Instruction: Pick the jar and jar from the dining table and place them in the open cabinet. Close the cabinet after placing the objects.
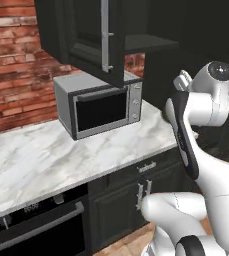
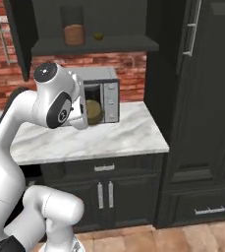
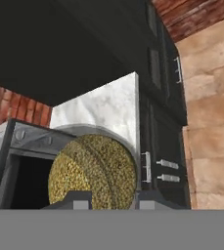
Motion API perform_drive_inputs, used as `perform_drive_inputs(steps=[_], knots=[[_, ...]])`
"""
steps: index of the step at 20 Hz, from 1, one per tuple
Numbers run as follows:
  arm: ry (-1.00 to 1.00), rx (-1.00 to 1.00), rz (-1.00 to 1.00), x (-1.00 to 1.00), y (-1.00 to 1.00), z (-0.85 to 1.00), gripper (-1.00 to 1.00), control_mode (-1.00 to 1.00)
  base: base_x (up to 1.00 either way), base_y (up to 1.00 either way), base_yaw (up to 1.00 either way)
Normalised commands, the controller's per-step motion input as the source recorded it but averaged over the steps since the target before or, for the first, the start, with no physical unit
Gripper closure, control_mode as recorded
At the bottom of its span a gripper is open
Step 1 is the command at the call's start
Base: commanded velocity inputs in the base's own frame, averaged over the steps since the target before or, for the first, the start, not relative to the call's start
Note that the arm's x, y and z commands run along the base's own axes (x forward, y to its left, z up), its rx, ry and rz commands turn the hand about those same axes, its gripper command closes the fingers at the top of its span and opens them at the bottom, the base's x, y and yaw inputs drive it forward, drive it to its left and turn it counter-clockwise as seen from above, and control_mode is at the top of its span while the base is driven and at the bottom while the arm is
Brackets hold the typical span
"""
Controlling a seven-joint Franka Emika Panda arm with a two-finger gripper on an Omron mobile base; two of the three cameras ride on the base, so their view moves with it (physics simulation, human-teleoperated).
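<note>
My gripper (image 3: 112, 200) is shut on the jar with olive-yellow filling (image 3: 94, 171), whose grainy round face sits just above the fingertips (image 3: 79, 199). From the right base view that jar (image 2: 93, 112) hangs in front of the microwave, below the cabinet, half hidden by my arm. The cabinet (image 2: 94, 45) stands open overhead. On its shelf are the jar with reddish-brown filling (image 2: 74, 34) and a small yellow fruit (image 2: 98, 36). The cabinet's door (image 1: 86, 40) with its silver bar handle (image 1: 105, 35) swings out to the left. The dining table is out of view.
A steel microwave (image 1: 101, 107) stands on the marble counter (image 1: 46, 155) against the brick wall, directly under the cabinet. Tall black cabinets (image 2: 202, 98) rise to the right of the counter. Dark low doors and drawers (image 2: 104, 192) run beneath it.
</note>
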Motion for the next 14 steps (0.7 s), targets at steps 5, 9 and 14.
perform_drive_inputs(steps=[5, 9, 14], knots=[[0.00, 0.00, 0.00, 0.00, 0.00, 0.00, 1.00, 1.00, 0.43, -0.46, 0.48], [0.00, 0.00, 0.00, 0.00, 0.00, 0.00, 1.00, 1.00, 0.44, -0.48, 0.47], [0.00, 0.00, 0.00, 0.00, 0.00, 0.00, 1.00, 1.00, 0.47, -0.56, 0.44]])
